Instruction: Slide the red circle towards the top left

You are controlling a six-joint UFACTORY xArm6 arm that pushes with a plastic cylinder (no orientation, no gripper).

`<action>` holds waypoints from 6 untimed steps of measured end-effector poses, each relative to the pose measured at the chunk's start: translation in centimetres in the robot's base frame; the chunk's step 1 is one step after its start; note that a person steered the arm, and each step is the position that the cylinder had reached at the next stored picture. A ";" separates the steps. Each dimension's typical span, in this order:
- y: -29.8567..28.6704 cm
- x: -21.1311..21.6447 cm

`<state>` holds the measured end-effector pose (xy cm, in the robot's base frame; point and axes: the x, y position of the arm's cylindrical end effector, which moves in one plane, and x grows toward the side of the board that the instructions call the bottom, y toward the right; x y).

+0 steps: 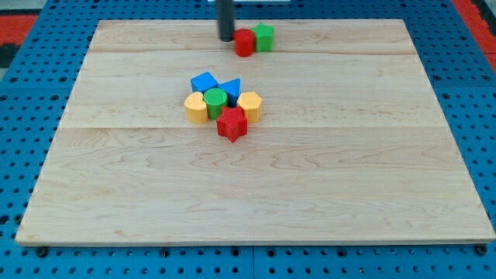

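Observation:
The red circle [245, 43] stands near the view's top edge of the wooden board [116, 194], a little left of centre. A green block [265, 36] touches its right side. My tip [225, 39] is just left of the red circle, very close to it or touching it. The rod rises from there out of the view's top.
A cluster sits at the board's middle: a blue cube [204, 82], a blue triangle [231, 89], a green circle [215, 101], a yellow block [196, 108] at its left, a yellow hexagon [249, 105] at its right, and a red star [232, 124] at the bottom.

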<state>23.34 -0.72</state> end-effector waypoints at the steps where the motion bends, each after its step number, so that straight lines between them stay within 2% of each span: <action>1: 7.6 0.0; 3: 7.3 5.5; 5: -6.3 3.6; 6: -5.5 7.2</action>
